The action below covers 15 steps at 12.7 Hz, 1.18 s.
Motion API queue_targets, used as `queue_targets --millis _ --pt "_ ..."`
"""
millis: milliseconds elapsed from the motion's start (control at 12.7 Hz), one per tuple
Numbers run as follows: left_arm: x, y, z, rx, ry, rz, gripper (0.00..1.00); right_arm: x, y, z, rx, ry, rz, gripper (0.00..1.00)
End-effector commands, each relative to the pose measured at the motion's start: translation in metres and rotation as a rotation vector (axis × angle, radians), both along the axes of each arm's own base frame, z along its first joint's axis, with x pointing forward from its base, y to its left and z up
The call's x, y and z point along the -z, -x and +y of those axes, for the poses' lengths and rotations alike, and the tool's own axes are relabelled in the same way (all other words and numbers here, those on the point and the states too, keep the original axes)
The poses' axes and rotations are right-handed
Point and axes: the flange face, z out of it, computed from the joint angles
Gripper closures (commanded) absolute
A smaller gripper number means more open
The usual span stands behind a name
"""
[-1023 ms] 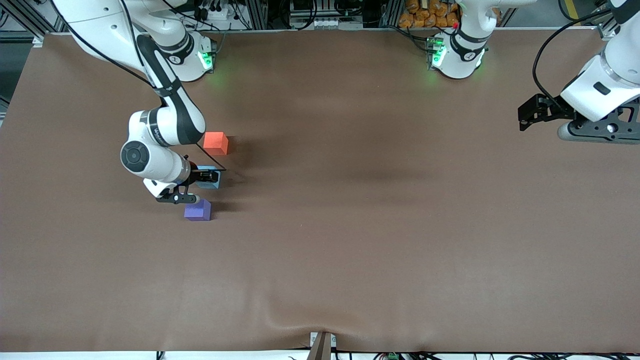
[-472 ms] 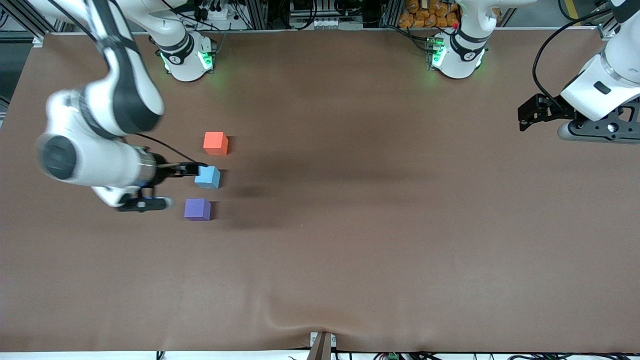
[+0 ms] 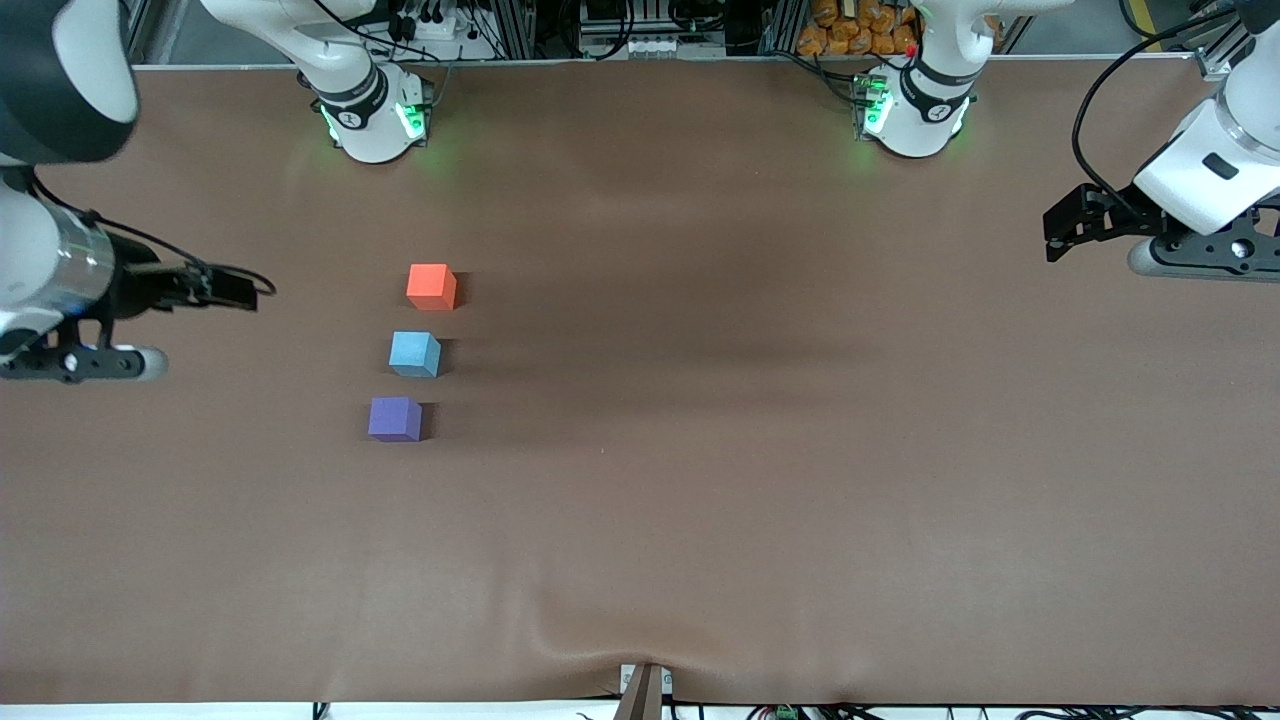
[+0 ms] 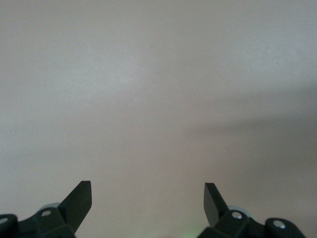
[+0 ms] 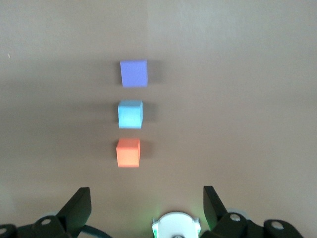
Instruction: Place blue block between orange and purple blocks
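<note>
Three small cubes stand in a line on the brown table. The blue block [image 3: 415, 354] sits between the orange block [image 3: 432, 286] and the purple block [image 3: 395, 419], with a small gap on each side. The right wrist view shows the same line: the purple block [image 5: 133, 73], the blue block [image 5: 130, 113] and the orange block [image 5: 128, 152]. My right gripper [image 3: 235, 290] [image 5: 146, 198] is open and empty, raised over the right arm's end of the table, well apart from the blocks. My left gripper [image 3: 1062, 232] [image 4: 147, 193] is open and empty, waiting over the left arm's end.
The brown table cover [image 3: 700, 450] has a small wrinkle at its front edge [image 3: 600, 645]. The right arm's base [image 3: 365, 110] and the left arm's base [image 3: 915, 105] stand along the table's farthest edge. The right arm's base also shows in the right wrist view [image 5: 176, 225].
My right gripper, which was at the blue block, has left it and risen away toward the right arm's end of the table. The blue block stays between the other two.
</note>
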Motion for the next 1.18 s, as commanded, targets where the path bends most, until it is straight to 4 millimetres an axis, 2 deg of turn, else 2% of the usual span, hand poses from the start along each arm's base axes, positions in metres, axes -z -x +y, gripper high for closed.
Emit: queue_targets --millis 0,79,236,472,630,787,1102 --pt "-0.010 0.003 0.006 -0.008 0.004 -0.016 0.00 -0.050 0.030 -0.001 -0.015 0.007 -0.053 0.00" --pt "-0.013 0.005 0.005 -0.010 0.008 -0.015 0.00 -0.062 0.037 -0.003 -0.008 -0.005 -0.078 0.00" --pt "-0.013 0.007 0.004 -0.007 0.010 -0.010 0.00 -0.073 0.054 -0.004 0.000 0.005 -0.123 0.00" --pt "-0.012 0.008 0.003 -0.008 0.021 0.002 0.00 -0.060 0.083 -0.004 0.004 0.023 -0.203 0.00" --pt "-0.011 0.012 -0.001 -0.004 0.052 0.027 0.00 -0.059 0.085 -0.004 0.003 0.024 -0.197 0.00" --pt "-0.011 0.012 -0.001 -0.004 0.057 0.031 0.00 -0.057 0.084 -0.012 0.010 0.021 -0.195 0.00" --pt "-0.007 0.010 0.017 -0.020 0.055 0.044 0.00 -0.061 0.083 -0.012 -0.043 0.011 -0.203 0.00"
